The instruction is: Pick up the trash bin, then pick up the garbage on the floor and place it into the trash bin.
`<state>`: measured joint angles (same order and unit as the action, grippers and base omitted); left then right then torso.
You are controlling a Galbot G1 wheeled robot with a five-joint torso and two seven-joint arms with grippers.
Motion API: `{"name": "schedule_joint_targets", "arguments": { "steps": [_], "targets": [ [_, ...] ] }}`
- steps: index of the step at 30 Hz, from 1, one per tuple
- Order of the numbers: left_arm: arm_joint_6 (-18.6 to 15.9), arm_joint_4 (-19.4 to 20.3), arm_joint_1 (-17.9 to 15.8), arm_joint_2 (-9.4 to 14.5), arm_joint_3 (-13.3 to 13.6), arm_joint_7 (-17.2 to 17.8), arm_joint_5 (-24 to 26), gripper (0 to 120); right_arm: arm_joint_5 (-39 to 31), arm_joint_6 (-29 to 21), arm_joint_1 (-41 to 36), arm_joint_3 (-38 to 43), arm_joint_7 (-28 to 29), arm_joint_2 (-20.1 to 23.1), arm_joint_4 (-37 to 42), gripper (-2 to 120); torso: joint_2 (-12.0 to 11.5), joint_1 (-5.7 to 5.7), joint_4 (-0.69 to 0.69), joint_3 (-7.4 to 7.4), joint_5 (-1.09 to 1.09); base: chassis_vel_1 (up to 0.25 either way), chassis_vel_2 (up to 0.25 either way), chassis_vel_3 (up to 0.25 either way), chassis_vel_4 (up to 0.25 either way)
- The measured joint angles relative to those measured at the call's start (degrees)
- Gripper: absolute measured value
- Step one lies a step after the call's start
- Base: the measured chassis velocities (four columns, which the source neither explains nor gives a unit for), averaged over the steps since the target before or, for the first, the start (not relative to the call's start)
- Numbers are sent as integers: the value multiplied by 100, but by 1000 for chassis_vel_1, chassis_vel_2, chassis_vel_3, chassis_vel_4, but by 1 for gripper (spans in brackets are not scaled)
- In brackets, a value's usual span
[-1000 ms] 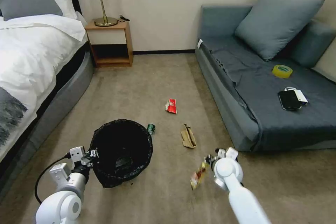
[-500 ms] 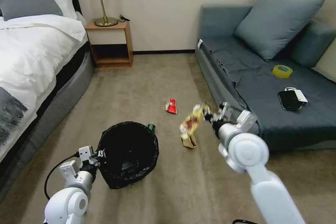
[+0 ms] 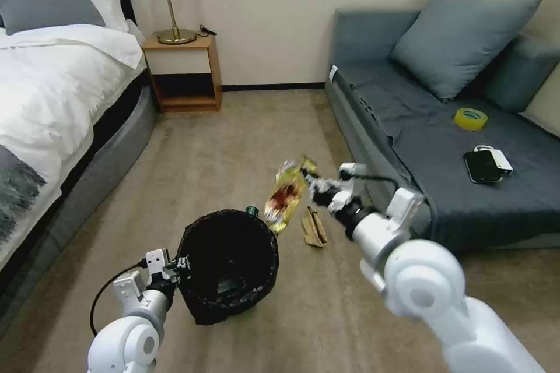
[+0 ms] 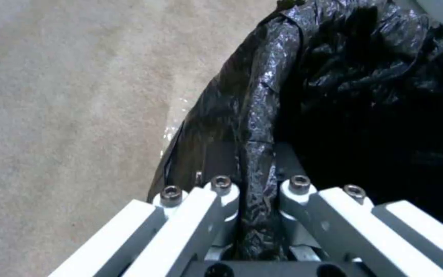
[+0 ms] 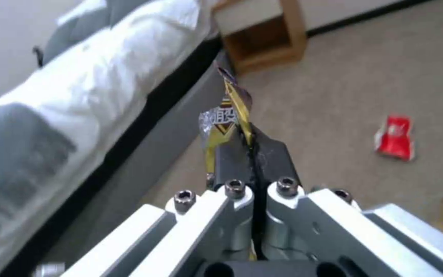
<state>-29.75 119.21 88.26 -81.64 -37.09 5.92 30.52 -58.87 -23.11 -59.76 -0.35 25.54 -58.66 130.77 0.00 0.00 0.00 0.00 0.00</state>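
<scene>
We see our left gripper [image 3: 175,268] clenched on the rim of the trash bin [image 3: 228,265], low on the left in the head view. In the left wrist view the two fingers [image 4: 225,200] pinch a fold of the crinkly black bag [image 4: 262,127] that lines the bin, with the rim running between them. The bin's mouth tilts toward us, and its dark inside shows something pale near the bottom that we cannot make out.

Our right gripper [image 3: 312,183] reaches out from the right, its fingers closed on one end of the gold-red wrapper [image 3: 286,195]. The wrapper hangs slanted in the air, its lower end just above the far edge of the bin's rim. In the right wrist view the wrapper [image 5: 227,119] stands up from between the pressed fingers [image 5: 237,157].

On the floor [image 3: 233,140], the crumpled brown paper bag [image 3: 314,227] lies just beyond the bin to the right, under the right arm. The green-labelled bottle [image 3: 252,210] peeks out touching or nearly touching the bin's far rim. The red snack packet [image 5: 396,136] lies on the carpet in the right wrist view.

A bed [image 3: 52,87] runs along the left, a wooden nightstand [image 3: 184,73] stands against the wall, and a grey sofa [image 3: 443,145] on the right carries a yellow tape roll [image 3: 470,118] and a black phone [image 3: 482,166].
</scene>
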Motion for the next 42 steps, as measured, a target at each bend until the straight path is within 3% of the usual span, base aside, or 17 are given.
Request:
{"name": "schedule_joint_targets", "arguments": {
  "steps": [7,10,19,33,37,38,41,42],
  "targets": [
    [-22,57,55,127,5,-29,137,4,529,24,-124,-681,-95,-245,-242,0,0,0,0,0,-1,0,0,0,0],
    [-53,69,9,289,4,-42,316,4,1062,56,-188,-1048,-154,-463,-528,0,0,0,0,0,-1,0,0,0,0],
    [-101,155,-38,403,-49,-63,554,4,1865,99,-201,-1358,-337,-715,-1038,2,0,0,0,0,-1,0,0,0,0],
    [-161,609,219,482,-290,107,724,4,2467,65,-367,-1395,-429,-786,-945,52,0,0,0,0,0,0,0,0,0],
    [-119,653,299,506,-406,143,546,4,3320,527,-760,-979,-563,-632,-902,71,0,0,1,0,0,0,0,0,0],
    [-119,653,299,506,-406,143,546,4,3320,527,-760,-979,-563,-632,-902,71,0,0,1,0,0,0,0,0,0],
    [21,615,257,420,-428,120,195,4,4583,990,-1245,-424,-666,-567,-916,84,0,0,0,0,0,0,0,0,0],
    [21,615,257,420,-428,120,195,4,4583,990,-1245,-424,-666,-567,-916,84,0,0,0,0,0,0,0,0,0]
  ]
}}
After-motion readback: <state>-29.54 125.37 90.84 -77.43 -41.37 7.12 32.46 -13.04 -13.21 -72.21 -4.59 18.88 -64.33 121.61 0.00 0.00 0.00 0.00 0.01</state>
